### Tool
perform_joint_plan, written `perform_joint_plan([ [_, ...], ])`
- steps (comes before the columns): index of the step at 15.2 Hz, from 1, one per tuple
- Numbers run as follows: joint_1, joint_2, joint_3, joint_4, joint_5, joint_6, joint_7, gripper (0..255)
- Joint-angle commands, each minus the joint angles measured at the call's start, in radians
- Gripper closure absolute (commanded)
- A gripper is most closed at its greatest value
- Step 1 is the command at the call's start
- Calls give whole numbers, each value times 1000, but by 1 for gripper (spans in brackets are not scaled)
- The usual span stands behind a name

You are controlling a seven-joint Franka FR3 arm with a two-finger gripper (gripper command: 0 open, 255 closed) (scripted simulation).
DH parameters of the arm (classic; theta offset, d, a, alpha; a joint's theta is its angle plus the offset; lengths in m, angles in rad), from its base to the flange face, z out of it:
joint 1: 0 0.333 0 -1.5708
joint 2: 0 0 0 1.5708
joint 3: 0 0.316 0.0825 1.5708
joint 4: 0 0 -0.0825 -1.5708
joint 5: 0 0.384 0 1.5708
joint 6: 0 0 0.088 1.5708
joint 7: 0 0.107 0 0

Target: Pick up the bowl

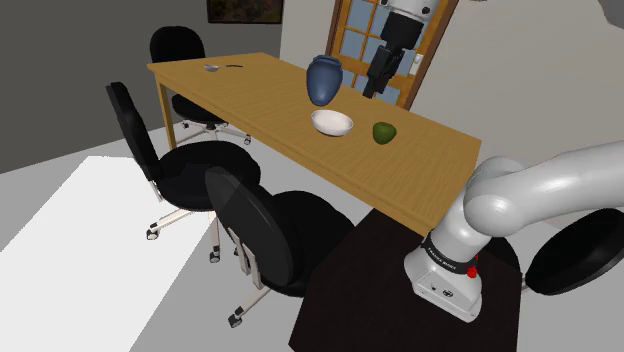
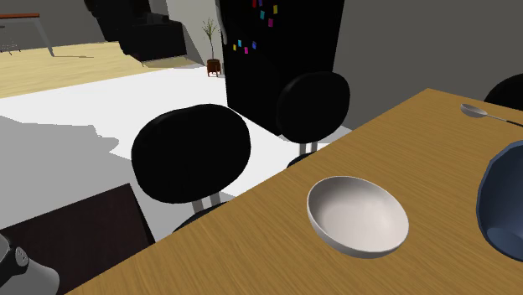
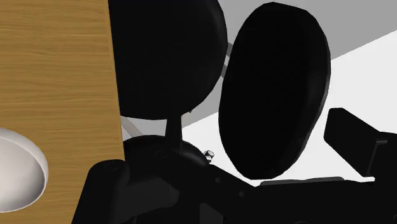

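A shallow white bowl point(image 1: 332, 122) rests upright on the wooden table point(image 1: 250, 95), between a blue vase point(image 1: 323, 80) and a small green object point(image 1: 384, 132). The second exterior view has the bowl point(image 2: 359, 216) close up, near the table's edge. My black gripper point(image 1: 372, 88) hangs in the air above the table, up and to the right of the bowl in the shoulder view, and touches nothing. In the wrist view the gripper point(image 3: 222, 145) is open with nothing between its fingers, and the bowl point(image 3: 16, 168) lies off to the side of it.
Black office chairs point(image 1: 190, 170) point(image 1: 270, 230) crowd the table's near side, with another point(image 1: 178, 50) at its far end. A spoon point(image 1: 211, 68) lies near that end. The vase point(image 2: 503, 201) stands close beside the bowl. My dark stand point(image 1: 400, 300) is at the shoulder view's lower right.
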Motion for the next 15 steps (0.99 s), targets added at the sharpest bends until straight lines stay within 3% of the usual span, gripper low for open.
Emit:
perform_joint_plan([
  [1,0,0,0,0,0,0,0,0],
  [15,-71,400,-87,43,-136,322,-148,0],
])
